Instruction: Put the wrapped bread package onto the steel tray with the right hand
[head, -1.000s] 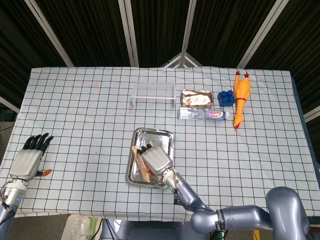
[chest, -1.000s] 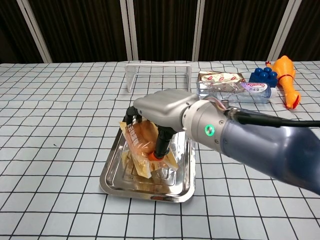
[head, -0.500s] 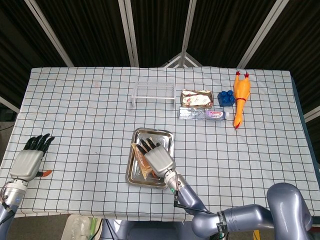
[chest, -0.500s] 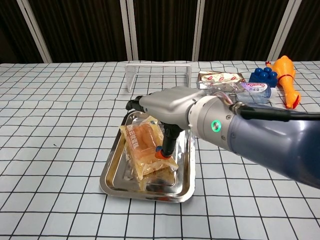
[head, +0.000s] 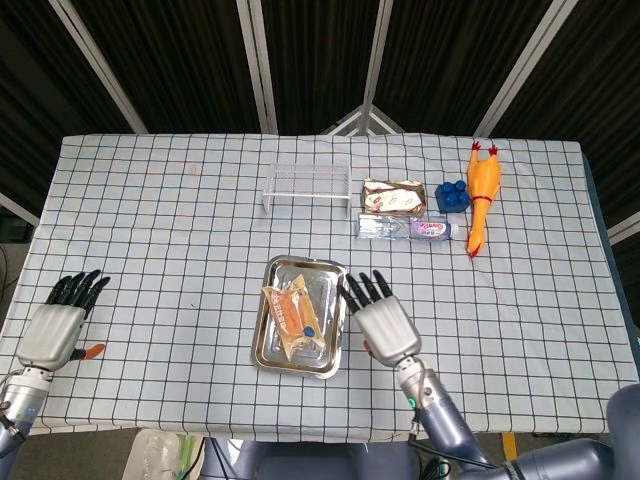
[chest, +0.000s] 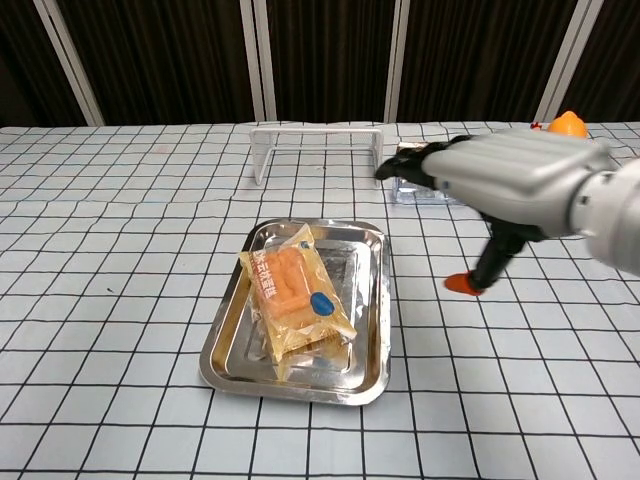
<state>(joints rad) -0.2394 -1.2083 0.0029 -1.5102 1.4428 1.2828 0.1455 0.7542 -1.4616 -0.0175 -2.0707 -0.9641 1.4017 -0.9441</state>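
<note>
Behind steel tray (head: 276, 345): wire rack (head: 306, 183), bottle (head: 405, 229).

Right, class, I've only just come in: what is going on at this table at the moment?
A two-armed robot is at a checked table. The wrapped bread package lies on the steel tray, and nothing holds it. The right hand is open, fingers spread, just right of the tray and clear of the package. The left hand is open near the table's left edge. The placing looks done.
</note>
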